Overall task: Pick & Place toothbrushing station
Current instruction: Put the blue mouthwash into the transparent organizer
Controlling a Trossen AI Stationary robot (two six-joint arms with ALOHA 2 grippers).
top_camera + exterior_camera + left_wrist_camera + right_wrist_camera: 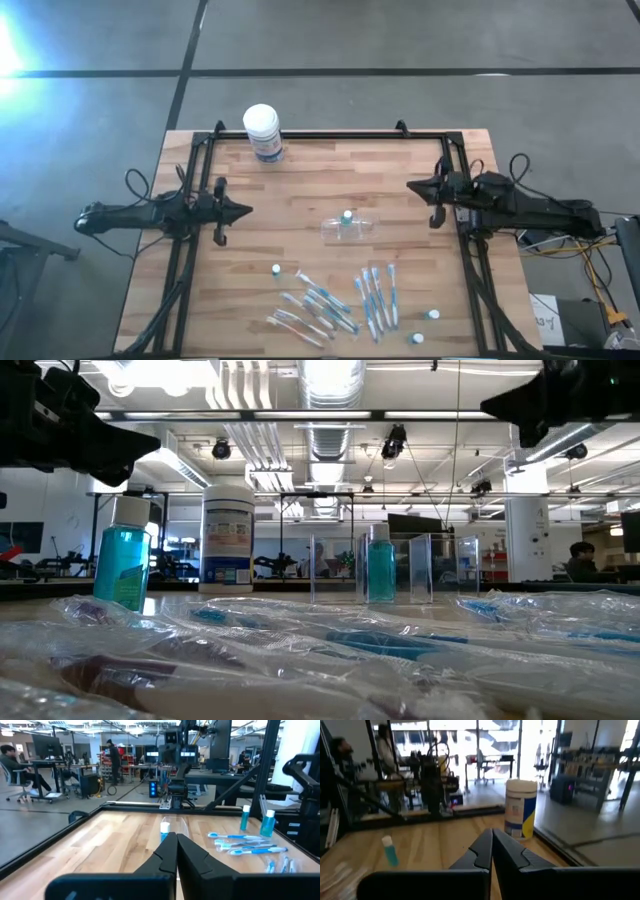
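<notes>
The toothbrushing station (pixel 350 228), a clear rectangular plastic holder with a small blue bottle standing in it, rests on the table's middle; it also shows in the low view (pixel 390 568) and in the left wrist view (pixel 172 826). My left gripper (pixel 246 211) hovers shut at the table's left side, pointing level toward the station. My right gripper (pixel 412 186) hovers shut at the right side, pointing level across the table. In their wrist views both the left gripper (pixel 176 839) and the right gripper (pixel 492 836) show fingers pressed together with nothing between them.
A white round tub with a blue label (pixel 263 131) stands at the far edge. Several wrapped toothbrushes (pixel 345 300) lie near the front, with small blue bottles (pixel 276 270) (pixel 432 314) among them. A black frame (pixel 330 134) runs around the table's edges.
</notes>
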